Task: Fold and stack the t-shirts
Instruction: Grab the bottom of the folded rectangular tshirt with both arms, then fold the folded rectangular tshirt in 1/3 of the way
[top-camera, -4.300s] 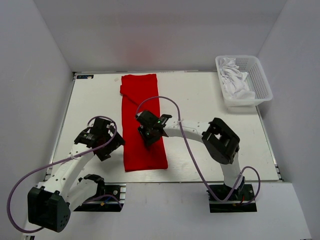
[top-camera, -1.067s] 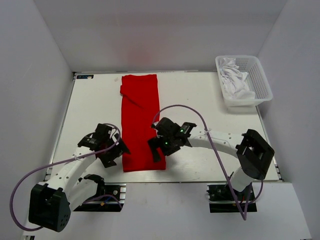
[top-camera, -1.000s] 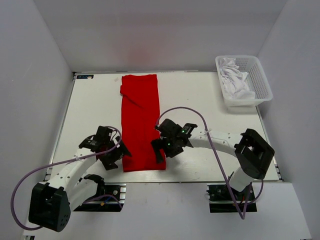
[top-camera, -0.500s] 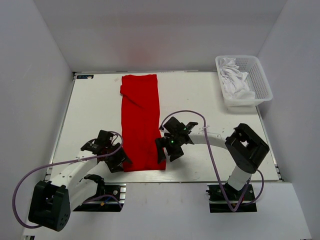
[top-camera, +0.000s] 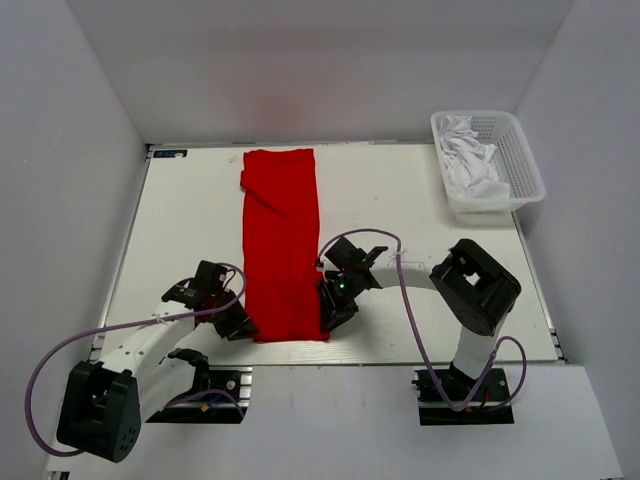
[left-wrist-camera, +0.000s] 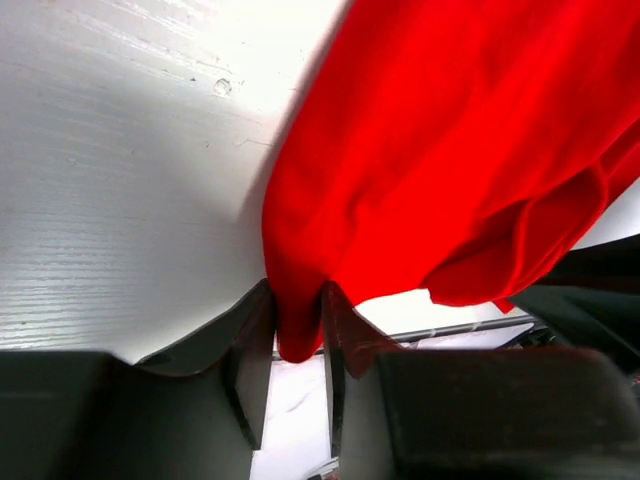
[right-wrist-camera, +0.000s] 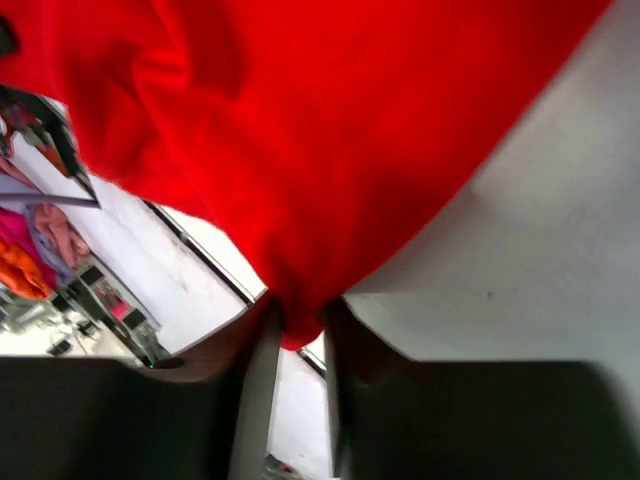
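**White table (top-camera: 190, 220), red t-shirt (top-camera: 280, 230) being pinched at both near corners**

White walls are closing in the table on three sides. The red t-shirt is lying on it as a long narrow strip, running from the upper middle of the top view down to the lower middle.

At the strip's lower left corner the left gripper (top-camera: 243, 323) is pressing its fingers (left-wrist-camera: 250, 350) together on a small tuck of red cloth. The left wrist view is showing only a thin bite between the jaws, right at the edge of the cloth.

At the lower right corner the right gripper (top-camera: 328, 315) is doing the same, its fingers (right-wrist-camera: 258, 400) nipping a narrow fold of red at the edge.

Far off in the upper right, the white t-shirts (top-camera: 470, 160) are sitting crumpled in the basket (top-camera: 520, 150), well apart from both arms.

Several things could be going wrong from here:
- **Slipping:** both holds are looking shallow, so either corner could be sliding free once the cloth is taking its own weight.
- **Missed layers:** the strip is looking more than one layer thick, and a pinch catching only the top layer would be leaving the rest on the table and opening the earlier fold.
- **Skewing:** with one arm travelling faster or higher than the other, the near end would be landing crooked over the far end.
- **Dragging:** with too low a carry, the hanging cloth would be bunching along the table.
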